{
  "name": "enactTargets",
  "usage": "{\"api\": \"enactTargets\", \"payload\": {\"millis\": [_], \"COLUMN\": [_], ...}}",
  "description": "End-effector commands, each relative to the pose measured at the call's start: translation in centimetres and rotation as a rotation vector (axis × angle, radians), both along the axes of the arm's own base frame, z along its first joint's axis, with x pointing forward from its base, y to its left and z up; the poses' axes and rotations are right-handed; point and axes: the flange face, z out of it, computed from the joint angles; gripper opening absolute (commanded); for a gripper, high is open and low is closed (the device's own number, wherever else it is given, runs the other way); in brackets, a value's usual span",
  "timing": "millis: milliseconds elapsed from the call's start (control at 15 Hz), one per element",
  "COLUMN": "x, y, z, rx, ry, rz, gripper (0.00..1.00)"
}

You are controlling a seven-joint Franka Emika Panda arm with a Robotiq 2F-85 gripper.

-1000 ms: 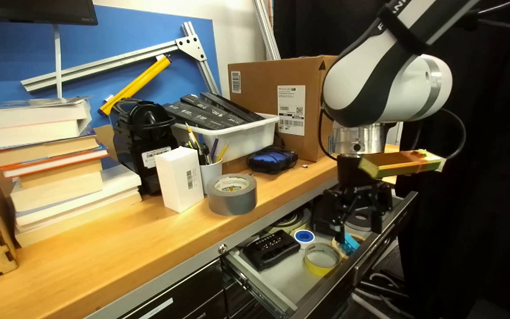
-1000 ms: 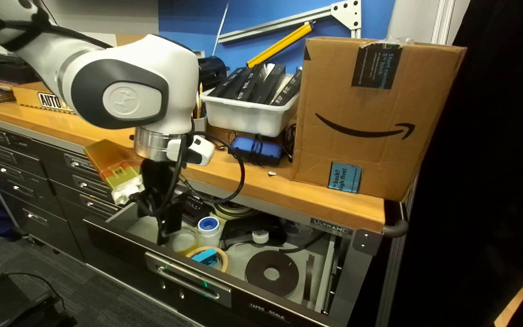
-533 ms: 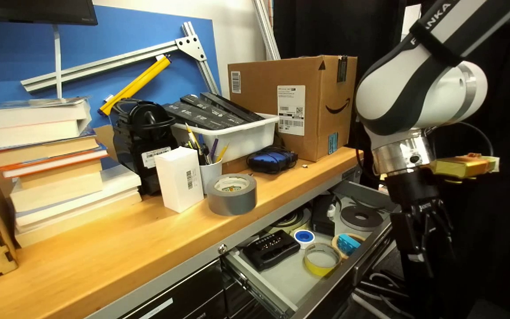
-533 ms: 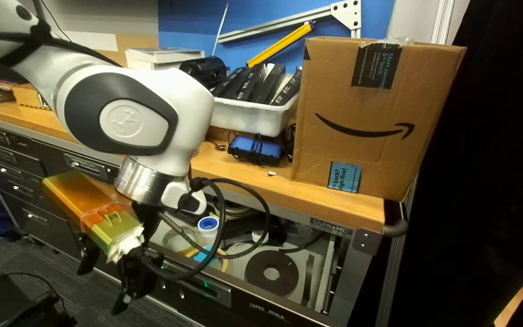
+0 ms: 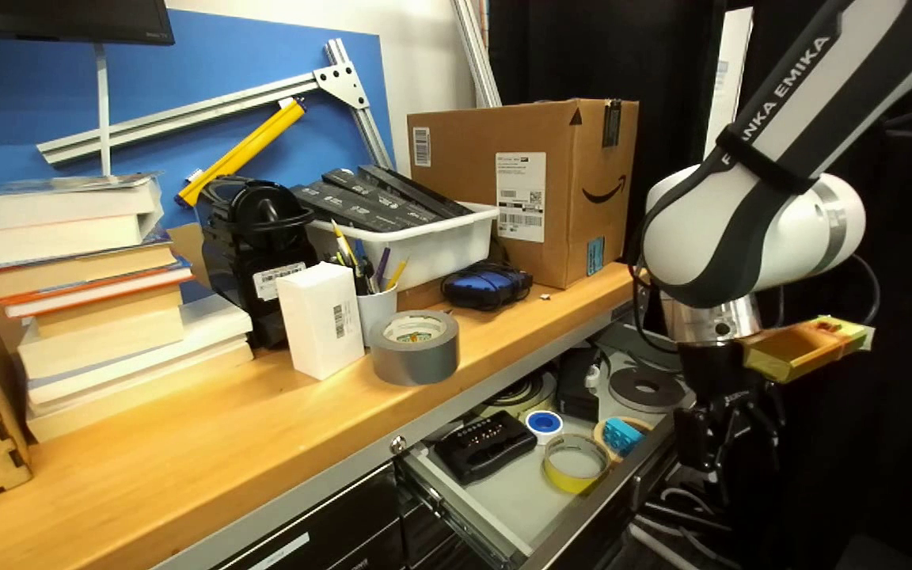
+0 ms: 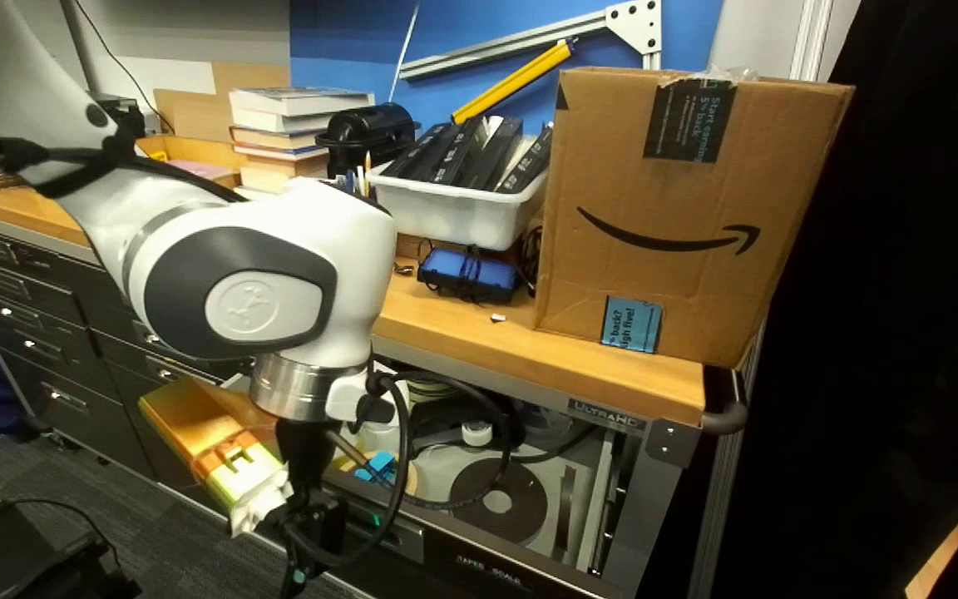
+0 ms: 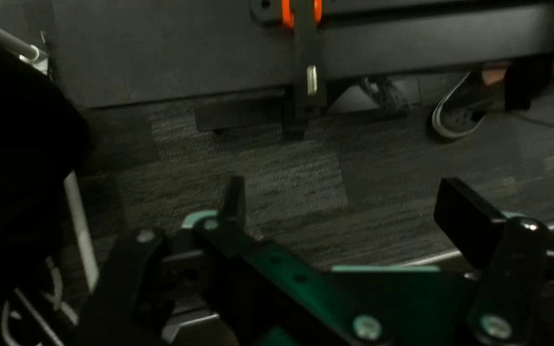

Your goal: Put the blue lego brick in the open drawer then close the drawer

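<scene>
The blue lego brick (image 5: 622, 436) is small and light blue. It rests in the open drawer (image 5: 515, 495), on or inside a tan tape roll (image 5: 603, 439). In an exterior view the brick (image 6: 377, 468) shows partly behind my cable, and the dark drawer front (image 6: 446, 549) carries a handle. My gripper (image 5: 733, 459) hangs outside the drawer, just in front of its front panel, and points down. In the wrist view the gripper (image 7: 344, 197) is open, its fingers wide apart with nothing between them, over the floor.
The drawer also holds a yellow tape roll (image 5: 576, 465), a black device (image 5: 486, 445) and a dark tape roll (image 5: 646, 388). A grey tape roll (image 5: 415, 348) and a cardboard box (image 5: 535, 190) stand on the worktop. A person's shoe (image 7: 457, 115) and a black surface (image 7: 171, 53) show beyond the gripper.
My gripper has moved from above the drawer out past its front, then a little back toward the panel. The brick and the drawer have not visibly moved.
</scene>
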Motion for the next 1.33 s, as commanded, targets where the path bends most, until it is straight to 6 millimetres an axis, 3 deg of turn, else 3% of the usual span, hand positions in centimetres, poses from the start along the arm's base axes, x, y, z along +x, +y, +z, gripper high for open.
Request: {"api": "enactTargets", "payload": {"millis": [0,533,733,1267], "x": [2.2,8.1,10.2,14.9], "y": [-0.4,1.6,0.8,2.9], "z": [-0.4,1.7,2.4,0.4], "rx": [-0.091,-0.221,-0.295,-0.392], "ry": [-0.157,-0.507,-0.593,-0.646], "rz": [-0.088,-0.240,-0.289,-0.375], "gripper": [1.00,1.00,1.00,1.00]}}
